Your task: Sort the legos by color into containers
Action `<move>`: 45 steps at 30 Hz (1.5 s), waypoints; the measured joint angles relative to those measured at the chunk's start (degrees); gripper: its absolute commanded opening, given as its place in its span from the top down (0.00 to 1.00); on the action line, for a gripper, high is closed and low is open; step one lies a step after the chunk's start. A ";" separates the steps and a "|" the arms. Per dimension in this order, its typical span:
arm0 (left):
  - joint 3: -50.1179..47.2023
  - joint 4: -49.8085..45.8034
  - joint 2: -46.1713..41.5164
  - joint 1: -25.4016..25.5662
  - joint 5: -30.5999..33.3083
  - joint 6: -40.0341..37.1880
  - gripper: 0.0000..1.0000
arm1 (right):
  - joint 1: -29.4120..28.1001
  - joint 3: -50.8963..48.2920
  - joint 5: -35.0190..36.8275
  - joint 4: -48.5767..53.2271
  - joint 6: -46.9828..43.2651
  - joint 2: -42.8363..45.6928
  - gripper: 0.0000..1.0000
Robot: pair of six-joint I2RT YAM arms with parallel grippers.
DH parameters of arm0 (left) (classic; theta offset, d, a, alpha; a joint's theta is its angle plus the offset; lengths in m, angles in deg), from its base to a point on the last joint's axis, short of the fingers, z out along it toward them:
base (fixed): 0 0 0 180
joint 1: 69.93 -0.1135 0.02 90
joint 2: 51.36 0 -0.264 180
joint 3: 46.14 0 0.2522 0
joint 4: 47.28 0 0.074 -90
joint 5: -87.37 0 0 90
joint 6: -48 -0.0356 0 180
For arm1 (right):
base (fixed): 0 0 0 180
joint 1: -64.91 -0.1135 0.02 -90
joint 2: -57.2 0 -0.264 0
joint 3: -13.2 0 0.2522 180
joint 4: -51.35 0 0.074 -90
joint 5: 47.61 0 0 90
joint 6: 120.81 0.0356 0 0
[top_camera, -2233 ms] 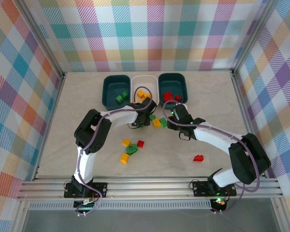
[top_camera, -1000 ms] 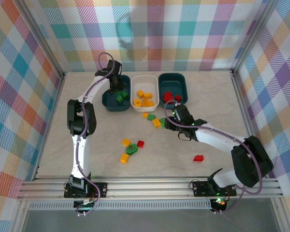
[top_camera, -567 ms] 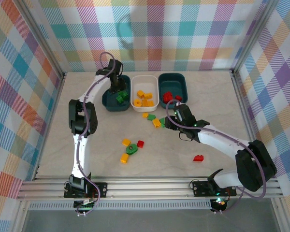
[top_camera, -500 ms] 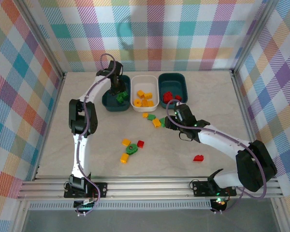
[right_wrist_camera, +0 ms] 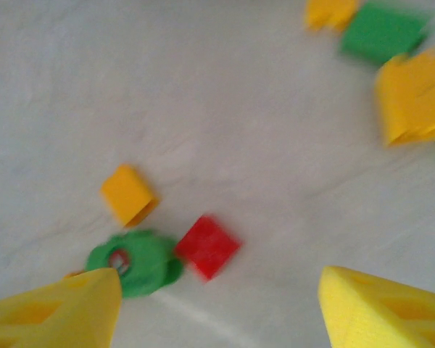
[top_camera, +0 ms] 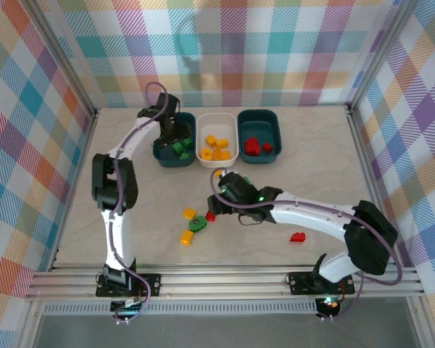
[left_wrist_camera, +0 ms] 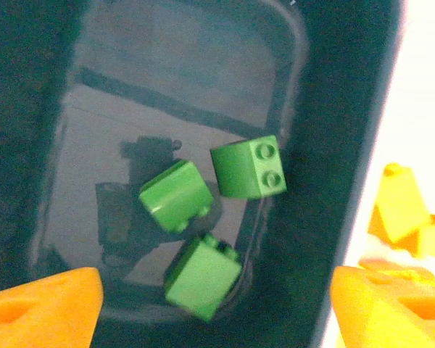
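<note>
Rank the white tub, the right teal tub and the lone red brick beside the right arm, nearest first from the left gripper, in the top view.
From the left gripper:
1. white tub, just to its right.
2. right teal tub, farther right in the row.
3. lone red brick, front right, clearly farthest.

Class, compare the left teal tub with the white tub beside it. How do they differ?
The left tub is dark teal; the white tub is white. The left tub holds green bricks; the white tub holds yellow bricks. Both are rounded rectangles of like size, side by side.
</note>
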 measured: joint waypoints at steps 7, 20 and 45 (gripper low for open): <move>-28.83 9.53 -33.24 -0.02 6.38 7.04 0.04 | -7.58 5.20 -4.33 3.41 9.70 -10.49 0.23; -55.30 11.93 -51.74 -0.61 11.43 13.22 0.04 | -7.85 23.21 -11.89 12.20 15.82 -23.82 0.21; -62.79 12.39 -64.52 -0.61 9.75 15.37 0.03 | -8.44 32.20 -20.85 22.12 23.76 -34.18 0.33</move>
